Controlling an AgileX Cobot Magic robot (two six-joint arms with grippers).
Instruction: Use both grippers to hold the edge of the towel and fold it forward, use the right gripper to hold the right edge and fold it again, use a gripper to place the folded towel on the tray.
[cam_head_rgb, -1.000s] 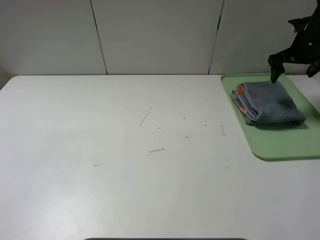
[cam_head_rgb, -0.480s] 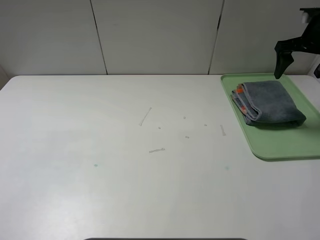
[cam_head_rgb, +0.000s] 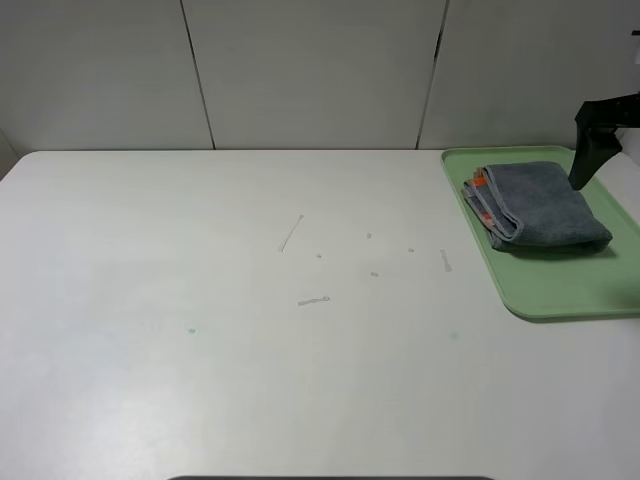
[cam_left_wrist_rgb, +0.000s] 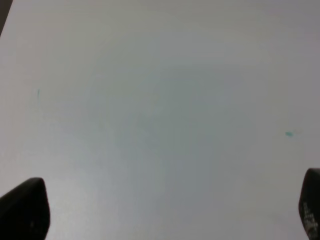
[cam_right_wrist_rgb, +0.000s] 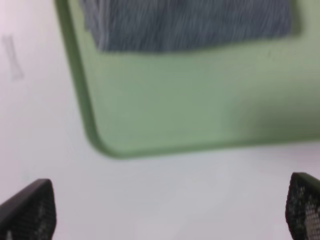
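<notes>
The grey towel (cam_head_rgb: 538, 205) with orange trim lies folded on the green tray (cam_head_rgb: 560, 292) at the right of the table. The right wrist view shows the towel's (cam_right_wrist_rgb: 185, 22) edge and the tray's (cam_right_wrist_rgb: 200, 110) bare floor and rounded corner. My right gripper (cam_right_wrist_rgb: 165, 210) is open and empty, raised above the tray. In the exterior view only one dark finger (cam_head_rgb: 588, 150) shows at the right edge, just beyond the towel. My left gripper (cam_left_wrist_rgb: 167, 210) is open and empty over bare table; it is out of the exterior view.
The white table (cam_head_rgb: 250, 340) carries a few small scraps and marks near its middle (cam_head_rgb: 291, 233). A panelled wall stands behind the table. The tray reaches the right edge of the exterior view.
My right gripper has lifted off the towel and moved to the right, partly leaving the exterior view. The towel stays folded on the tray.
</notes>
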